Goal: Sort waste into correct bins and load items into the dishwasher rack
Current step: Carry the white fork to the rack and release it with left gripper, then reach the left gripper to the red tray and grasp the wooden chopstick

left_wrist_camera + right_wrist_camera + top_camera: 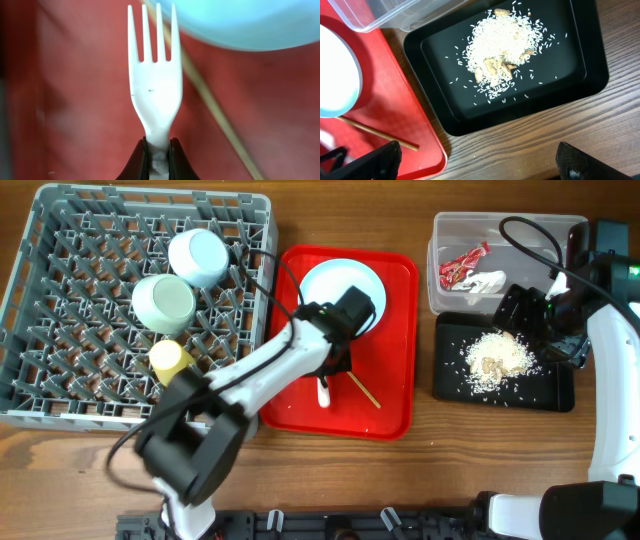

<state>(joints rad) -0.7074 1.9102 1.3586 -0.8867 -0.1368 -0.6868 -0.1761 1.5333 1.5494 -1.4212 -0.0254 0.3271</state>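
2 grippers are in view. The left gripper [157, 150] is clamped on the handle of the white plastic fork [155, 85], tines pointing to the top of the left wrist frame. The fork sits over the red serving tray [300, 410]. 1 wooden chopstick [210, 100] runs diagonally behind the fork, from upper centre to lower right. The white plate [335, 285] lies on the upper half of the red tray, and the left arm's wrist covers part of its lower left edge.

The right gripper [475, 162] has its fingers [375, 160] wide apart and holds nothing. It hangs over the black tray [550, 392], which carries the pile of rice scraps [497, 355] with loose grains scattered around it. The clear plastic tub [445, 230], directly above the black tray in the overhead frame, contains the red-and-white wrapper [463, 265] and the white napkin [487, 282].

The grey dishwasher rack [80, 330] fills the upper left of the overhead frame. It holds 3 items: the light blue bowl [198, 257], the pale green bowl [163, 303] and the yellow cup [170, 360] near its lower right corner. The left arm crosses that corner.

All items rest on a brown wooden table [450, 470]. Nothing of the room beyond the table is visible.
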